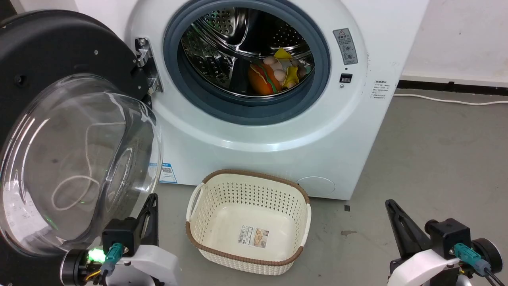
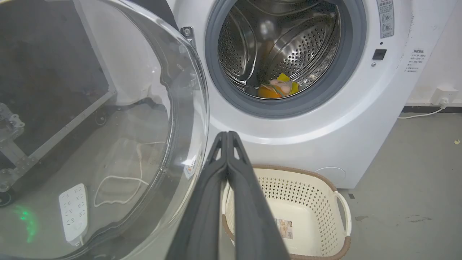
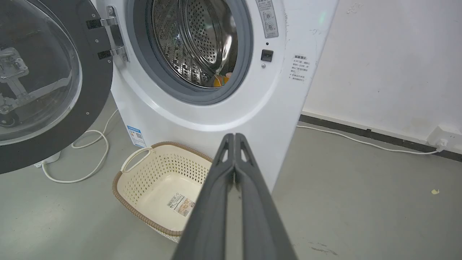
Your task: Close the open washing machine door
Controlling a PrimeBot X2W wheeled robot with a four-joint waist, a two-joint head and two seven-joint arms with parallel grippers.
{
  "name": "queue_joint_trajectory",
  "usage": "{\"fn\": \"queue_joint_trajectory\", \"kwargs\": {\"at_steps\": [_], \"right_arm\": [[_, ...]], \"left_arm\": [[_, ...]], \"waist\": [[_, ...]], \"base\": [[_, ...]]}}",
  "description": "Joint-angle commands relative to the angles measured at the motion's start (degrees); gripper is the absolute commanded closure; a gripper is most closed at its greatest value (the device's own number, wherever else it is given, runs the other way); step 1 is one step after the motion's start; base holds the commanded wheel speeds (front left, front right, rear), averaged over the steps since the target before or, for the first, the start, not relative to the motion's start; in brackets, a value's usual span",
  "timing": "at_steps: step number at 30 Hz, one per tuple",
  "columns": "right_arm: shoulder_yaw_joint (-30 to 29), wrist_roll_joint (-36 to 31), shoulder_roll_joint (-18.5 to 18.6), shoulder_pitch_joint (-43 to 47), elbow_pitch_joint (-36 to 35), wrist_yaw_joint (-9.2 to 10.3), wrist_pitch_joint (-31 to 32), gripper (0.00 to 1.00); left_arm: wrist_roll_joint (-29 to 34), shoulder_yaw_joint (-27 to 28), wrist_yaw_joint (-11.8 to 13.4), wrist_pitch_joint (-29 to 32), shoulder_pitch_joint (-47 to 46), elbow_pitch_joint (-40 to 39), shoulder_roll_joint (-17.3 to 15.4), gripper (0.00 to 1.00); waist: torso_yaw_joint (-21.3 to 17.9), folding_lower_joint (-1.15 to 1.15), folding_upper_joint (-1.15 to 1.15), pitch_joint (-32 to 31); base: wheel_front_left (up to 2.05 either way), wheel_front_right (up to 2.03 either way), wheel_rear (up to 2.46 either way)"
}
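Fingers pressed together and empty, the left gripper (image 2: pixel 227 134) hovers just beside the wide-open washing machine door (image 1: pixel 51 43); the right gripper (image 3: pixel 234 135) is likewise closed, holding nothing

Bright, even indoor light, soft shadows; glare streaks on the door (image 1: pixel 79 159) and steel drum (image 1: pixel 222 43); wrist views bow at their edges

Left gripper (image 1: pixel 151 201): two long dark grey fingers (image 2: pixel 211 191) tapering to a point, with a triangular slot near each tip. Behind them a black box (image 1: pixel 119 237), a white curved shell (image 1: pixel 154 262), a teal plug (image 1: pixel 114 252) on a thin cable, and a glowing green light (image 1: pixel 95 255). Right gripper (image 1: pixel 393 207): matching parts, plus a round black cap (image 1: pixel 490 251).
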State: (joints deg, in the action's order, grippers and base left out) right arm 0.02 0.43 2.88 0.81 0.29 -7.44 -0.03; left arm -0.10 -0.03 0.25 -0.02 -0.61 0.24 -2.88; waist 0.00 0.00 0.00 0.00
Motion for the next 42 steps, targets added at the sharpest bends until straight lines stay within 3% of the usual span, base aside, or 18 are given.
{"fn": "queue_joint_trajectory", "kwargs": {"at_steps": [1, 39, 40, 42], "right_arm": [[0.0, -0.4, 0.0, -0.8, -0.3, -0.05, 0.0, 1.0], [0.0, -0.4, 0.0, -0.8, -0.3, -0.05, 0.0, 1.0], [0.0, 0.0, 0.0, 0.0, 0.0, 0.0, 0.0, 0.0], [0.0, 0.1, 0.0, 0.0, 0.1, 0.0, 0.0, 0.0]], "left_arm": [[0.1, 0.0, -0.2, 0.0, 0.6, -0.2, 0.0, 1.0], [0.1, 0.0, -0.2, 0.0, 0.6, -0.2, 0.0, 1.0], [0.0, 0.0, 0.0, 0.0, 0.0, 0.0, 0.0, 0.0], [0.0, 0.0, 0.0, 0.0, 0.0, 0.0, 0.0, 0.0]], "waist": [[0.0, 0.0, 0.0, 0.0], [0.0, 0.0, 0.0, 0.0], [0.0, 0.0, 0.0, 0.0], [0.0, 0.0, 0.0, 0.0]], "base": [[0.0, 0.0, 0.0], [0.0, 0.0, 0.0], [0.0, 0.0, 0.0], [0.0, 0.0, 0.0]]}}
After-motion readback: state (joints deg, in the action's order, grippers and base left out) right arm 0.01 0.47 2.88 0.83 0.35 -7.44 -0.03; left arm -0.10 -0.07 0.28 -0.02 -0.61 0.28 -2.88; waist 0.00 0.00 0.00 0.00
